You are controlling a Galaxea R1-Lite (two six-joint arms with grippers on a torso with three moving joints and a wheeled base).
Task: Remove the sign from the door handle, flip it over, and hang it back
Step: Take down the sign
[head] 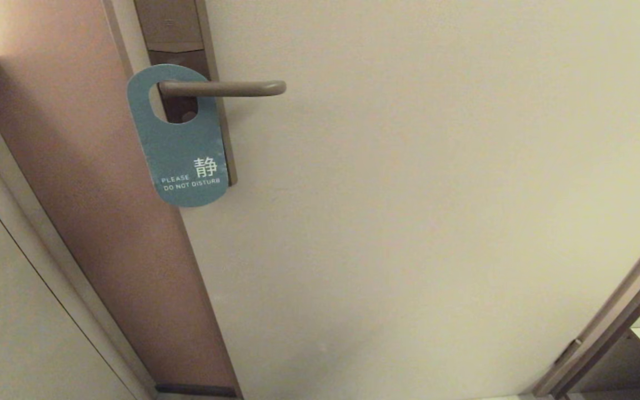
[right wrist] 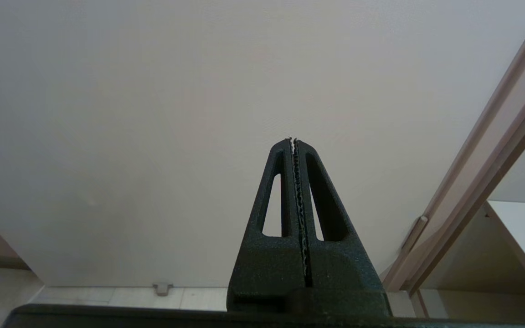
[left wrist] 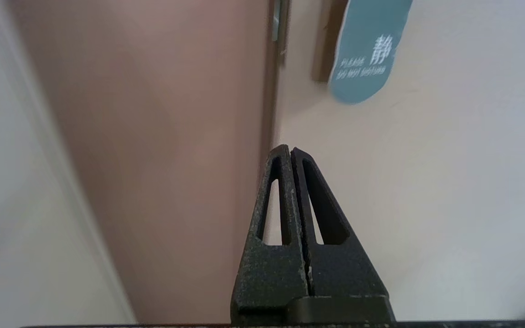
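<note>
head view shows the sign (head: pixel 186 150) hanging teal-side out on the door handle (head: pixel 225 88); both grippers' fingers pressed together.

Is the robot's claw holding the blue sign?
No, the sign hangs alone on the handle, with no gripper touching it.

Above the door handle (head: pixel 223 88), the brown plate (head: pixel 173 28) runs off the head view's top edge, and its lower stretch lies behind the sign (head: pixel 184 147). In the left wrist view the sign's upper part is cut off and its small lettering is blurred.
</note>
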